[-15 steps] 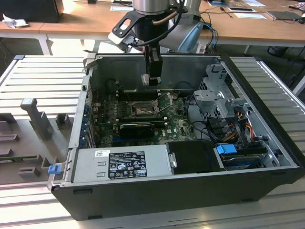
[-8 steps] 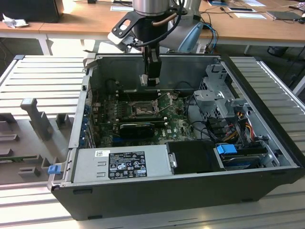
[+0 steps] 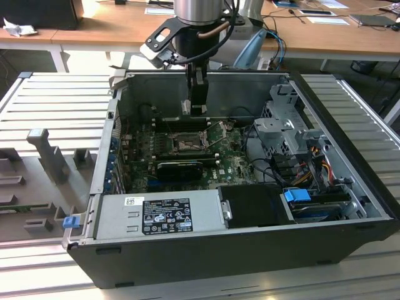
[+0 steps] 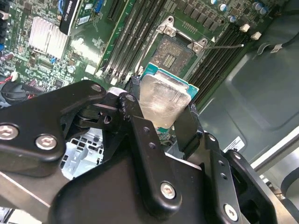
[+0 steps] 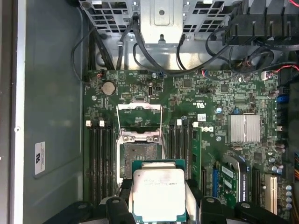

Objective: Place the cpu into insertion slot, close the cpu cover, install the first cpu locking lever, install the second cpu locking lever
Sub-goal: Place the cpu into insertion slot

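Observation:
My gripper (image 5: 159, 199) is shut on the cpu (image 5: 159, 191), a flat square chip with a silver-grey top, clamped by two opposite edges between black fingers (image 5: 192, 196). The second wrist view also shows the cpu (image 4: 163, 100) held tilted in the gripper (image 4: 163, 119). It hangs above the motherboard, just off to one side of the insertion slot (image 5: 140, 156), whose dark pin field lies bare. The cpu cover (image 5: 139, 114) stands swung open beyond the slot. In the exterior view the gripper (image 3: 199, 107) hangs inside the open case, above the insertion slot (image 3: 186, 145).
The open computer case (image 3: 350, 112) lies on a slatted grey table. A grey power supply (image 3: 159, 215) fills its front, and a metal drive cage (image 3: 287, 125) with cables stands at the exterior view's right. Memory slots (image 5: 100, 158), a black expansion card (image 3: 181, 167) and a finned heat sink (image 5: 244, 128) surround the socket.

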`<state>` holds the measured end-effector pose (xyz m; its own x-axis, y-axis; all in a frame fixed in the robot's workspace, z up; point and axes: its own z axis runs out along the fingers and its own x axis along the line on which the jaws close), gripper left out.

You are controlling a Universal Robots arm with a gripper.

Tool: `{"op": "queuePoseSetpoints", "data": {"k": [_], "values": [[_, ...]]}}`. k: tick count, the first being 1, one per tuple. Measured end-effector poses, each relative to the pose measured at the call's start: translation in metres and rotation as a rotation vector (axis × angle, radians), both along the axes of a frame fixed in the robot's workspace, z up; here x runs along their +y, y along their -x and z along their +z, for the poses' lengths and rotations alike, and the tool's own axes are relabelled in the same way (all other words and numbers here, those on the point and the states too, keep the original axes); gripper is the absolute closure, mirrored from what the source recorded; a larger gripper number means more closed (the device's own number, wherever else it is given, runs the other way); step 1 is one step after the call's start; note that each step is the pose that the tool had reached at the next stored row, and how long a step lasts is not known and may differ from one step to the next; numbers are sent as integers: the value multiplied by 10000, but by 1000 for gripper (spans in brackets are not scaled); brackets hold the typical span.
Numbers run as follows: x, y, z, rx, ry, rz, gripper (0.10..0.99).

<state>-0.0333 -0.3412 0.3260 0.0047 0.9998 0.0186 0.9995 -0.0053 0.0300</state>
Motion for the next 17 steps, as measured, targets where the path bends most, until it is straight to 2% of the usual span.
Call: {"op": "queuePoseSetpoints", "data": {"k": [11,17], "values": [[0,-1,-214,23,0,-149,553],[0,0,-294,24,1,-208,553]]}}
